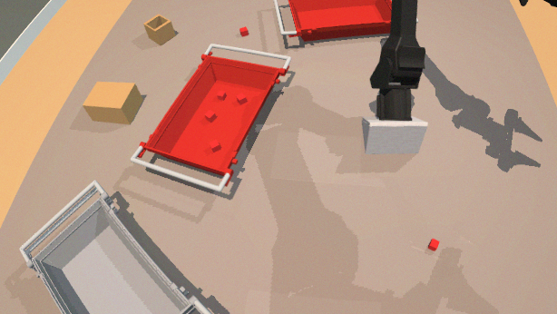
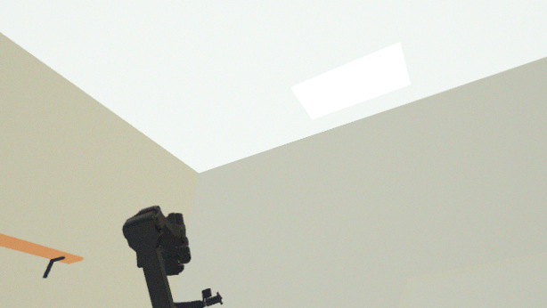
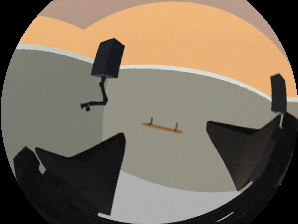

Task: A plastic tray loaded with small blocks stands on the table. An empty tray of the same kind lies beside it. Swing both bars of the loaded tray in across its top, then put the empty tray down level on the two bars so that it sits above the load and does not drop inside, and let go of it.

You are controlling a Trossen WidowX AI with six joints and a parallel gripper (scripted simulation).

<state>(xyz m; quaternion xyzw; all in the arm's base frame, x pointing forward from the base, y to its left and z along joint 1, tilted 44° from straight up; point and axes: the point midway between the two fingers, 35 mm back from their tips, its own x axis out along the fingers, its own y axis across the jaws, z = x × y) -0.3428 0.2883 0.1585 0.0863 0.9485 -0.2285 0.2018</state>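
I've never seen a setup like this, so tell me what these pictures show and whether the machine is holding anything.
The machine is one black jointed robot arm with a two-fingered claw.

The top view looks down on the table. A red plastic tray holds four small red blocks, its two white bars swung outward. There is also a grey tray and another red tray, both partly out of frame. Two loose red cubes, a tan box and a small open tan box lie around them.

The exterior view shows mostly walls and ceiling. The wrist view looks out past the claw's fingers: they stand wide apart, holding nothing.
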